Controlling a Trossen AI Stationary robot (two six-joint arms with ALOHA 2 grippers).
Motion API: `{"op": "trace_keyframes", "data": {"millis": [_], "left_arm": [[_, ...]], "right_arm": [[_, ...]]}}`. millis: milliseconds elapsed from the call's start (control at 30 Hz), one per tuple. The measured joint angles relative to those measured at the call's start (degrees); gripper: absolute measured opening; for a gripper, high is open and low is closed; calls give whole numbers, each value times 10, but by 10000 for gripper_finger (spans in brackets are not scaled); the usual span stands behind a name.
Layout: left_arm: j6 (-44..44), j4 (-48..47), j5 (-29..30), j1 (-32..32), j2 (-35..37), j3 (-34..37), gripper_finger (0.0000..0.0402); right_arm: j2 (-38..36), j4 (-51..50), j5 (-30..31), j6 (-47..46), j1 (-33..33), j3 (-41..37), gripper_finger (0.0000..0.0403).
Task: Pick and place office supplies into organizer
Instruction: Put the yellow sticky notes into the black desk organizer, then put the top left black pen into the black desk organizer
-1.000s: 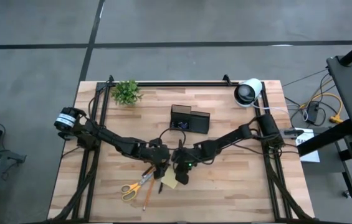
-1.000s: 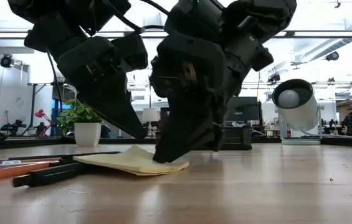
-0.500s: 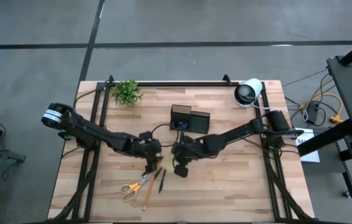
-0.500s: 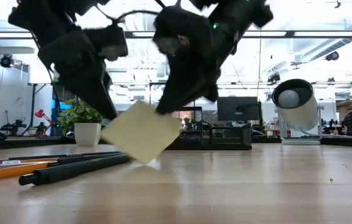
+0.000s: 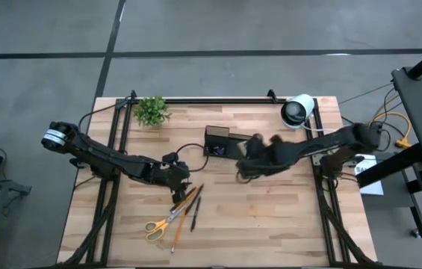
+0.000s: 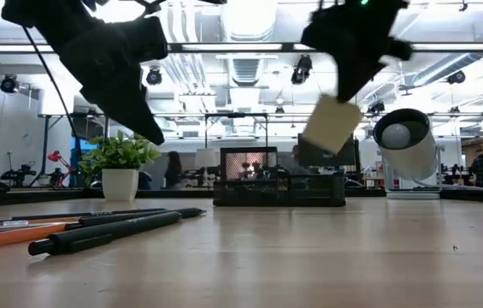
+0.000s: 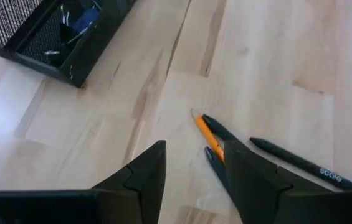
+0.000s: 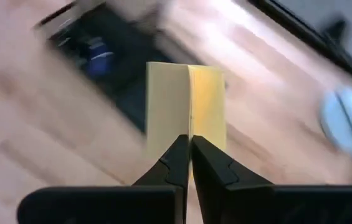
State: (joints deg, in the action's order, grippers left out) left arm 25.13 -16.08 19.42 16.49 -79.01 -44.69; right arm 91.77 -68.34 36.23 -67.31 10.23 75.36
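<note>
The right claw (image 8: 190, 163) is clenched on the yellow sticky pad (image 8: 187, 102) and holds it in the air, just beside the black organizer (image 5: 227, 142). The left claw (image 7: 194, 171) is released and hovers above the pencil (image 7: 208, 135) and the pens (image 7: 300, 163) on the bench (image 5: 285, 217).

Pale yellow note pad (image 8: 186, 99) is showing between black fingers (image 8: 171, 163); black mesh organizer (image 8: 110, 59) beyond; orange pencil (image 7: 208, 135), black pens (image 7: 300, 163).

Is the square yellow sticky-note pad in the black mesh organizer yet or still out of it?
Out. The right gripper, shut on the sticky-note pad, holds it in the air beside the organizer.
</note>
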Motion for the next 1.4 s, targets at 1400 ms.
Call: {"op": "trace_keyframes", "data": {"millis": [1400], "left_arm": [[17,4,0,0,-16,0,146]], "right_arm": [[66,322,-151,7,-145,-135,131]]}}
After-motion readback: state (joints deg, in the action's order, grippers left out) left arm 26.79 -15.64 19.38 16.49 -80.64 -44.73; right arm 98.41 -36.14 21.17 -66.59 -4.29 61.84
